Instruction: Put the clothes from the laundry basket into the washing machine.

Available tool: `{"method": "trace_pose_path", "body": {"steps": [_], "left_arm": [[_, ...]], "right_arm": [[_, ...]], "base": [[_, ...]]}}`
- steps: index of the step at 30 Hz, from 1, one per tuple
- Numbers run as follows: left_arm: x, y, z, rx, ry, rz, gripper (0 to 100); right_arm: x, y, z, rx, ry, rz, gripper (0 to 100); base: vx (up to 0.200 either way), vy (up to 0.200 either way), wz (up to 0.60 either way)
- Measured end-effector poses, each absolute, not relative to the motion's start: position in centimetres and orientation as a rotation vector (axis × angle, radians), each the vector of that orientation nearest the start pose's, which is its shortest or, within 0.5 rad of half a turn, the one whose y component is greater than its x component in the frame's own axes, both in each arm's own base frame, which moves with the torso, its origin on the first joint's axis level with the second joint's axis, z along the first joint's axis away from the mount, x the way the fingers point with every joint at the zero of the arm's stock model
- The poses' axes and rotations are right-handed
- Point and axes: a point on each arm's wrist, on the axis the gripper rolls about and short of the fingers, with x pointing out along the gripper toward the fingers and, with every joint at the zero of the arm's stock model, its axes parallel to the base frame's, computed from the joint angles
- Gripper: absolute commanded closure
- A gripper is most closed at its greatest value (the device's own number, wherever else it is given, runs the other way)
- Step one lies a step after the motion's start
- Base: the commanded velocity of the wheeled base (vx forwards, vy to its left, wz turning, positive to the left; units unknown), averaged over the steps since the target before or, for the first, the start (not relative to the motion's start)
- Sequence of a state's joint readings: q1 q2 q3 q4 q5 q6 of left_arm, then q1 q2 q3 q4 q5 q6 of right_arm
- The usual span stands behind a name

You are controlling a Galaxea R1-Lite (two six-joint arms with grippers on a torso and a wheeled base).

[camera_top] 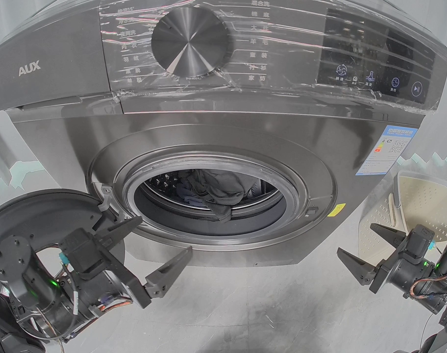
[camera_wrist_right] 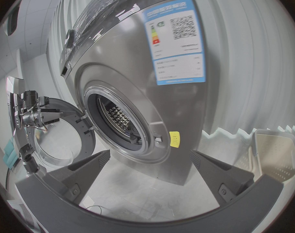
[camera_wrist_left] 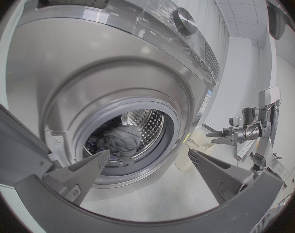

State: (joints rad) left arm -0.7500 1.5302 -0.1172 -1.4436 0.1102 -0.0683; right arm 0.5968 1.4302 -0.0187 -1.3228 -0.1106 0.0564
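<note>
Pose: left gripper (camera_top: 164,234) by door (camera_top: 37,216), right gripper (camera_top: 356,238) by laundry basket (camera_top: 424,202) | jaws spread

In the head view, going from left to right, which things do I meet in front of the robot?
From the left: washer door swung open, left gripper, clothes in the drum, yellow sticker, laundry basket.

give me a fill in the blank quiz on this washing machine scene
The door of the washing machine stands ____.
The grey clothes lie in its ____.
The laundry basket stands to the robot's ____ of the machine.
The left gripper and right gripper hold ____.
Missing: open, drum, right, nothing.
</note>
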Motion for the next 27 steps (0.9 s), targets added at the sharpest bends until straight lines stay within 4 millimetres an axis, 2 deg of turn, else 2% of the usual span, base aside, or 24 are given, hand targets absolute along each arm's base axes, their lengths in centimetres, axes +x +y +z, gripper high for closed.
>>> {"method": "trace_pose_path", "body": {"steps": [8,10,22,27], "left_arm": [[13.1,-9.7,14.5,-0.055,-0.040,-0.548,0],[12.9,-9.1,14.6,-0.051,-0.043,-0.529,0],[9.9,-6.2,14.9,-0.030,-0.004,-0.471,0],[8.6,-4.9,14.6,-0.016,0.031,-0.441,0]], "right_arm": [[11.8,6.8,13.0,0.008,0.145,0.399,0],[11.5,6.3,13.1,0.009,0.148,0.377,0],[8.8,3.5,13.2,0.010,0.167,0.259,0],[6.6,2.3,12.8,0.005,0.173,0.232,0]], "base": [[-0.175,0.000,0.00],[0.000,0.000,0.00],[-0.200,0.000,0.00],[0.000,0.000,0.00]]}}
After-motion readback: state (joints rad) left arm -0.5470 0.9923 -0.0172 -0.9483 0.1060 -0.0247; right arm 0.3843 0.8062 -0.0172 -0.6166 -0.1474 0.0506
